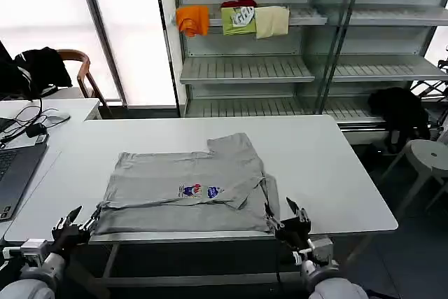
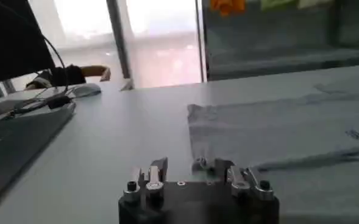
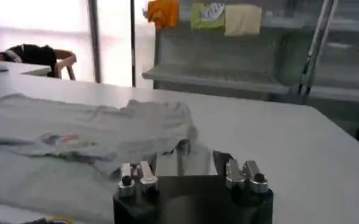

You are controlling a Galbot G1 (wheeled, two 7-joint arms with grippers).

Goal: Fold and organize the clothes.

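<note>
Grey T-shirt [image 1: 189,190] lies partly folded at centre of the head view on the white desk [image 1: 329,173], small multicoloured print [image 1: 199,190] facing up, near edge of the cloth along the desk's front edge. One sleeve or flap sticks out toward the upper right of the shirt, toward the shelves. My left gripper [image 1: 72,225] sits lower left of the frame at the shirt's near-left corner, fingers spread open; whether a tip touches the fabric there I can't tell from the head view. Left wrist view: my fingers [image 2: 156,172] are apart, the shirt's corner [image 2: 199,112] just ahead on the desk, nothing between them. My right gripper [image 1: 293,218] is lower right of centre at the shirt's near-right corner, fingers also open, not gripping anything. Right wrist view: fingers [image 3: 223,159] apart, cloth edge [image 3: 182,137] just beyond them. Laptop [image 1: 15,173] at far left of the frame with cables behind it. Shelf rack [image 1: 245,68] top centre carries folded orange [image 1: 193,19], green [image 1: 238,19] and cream [image 1: 271,21] garments. Black clothing over a chair [image 1: 42,68] upper left.
</note>
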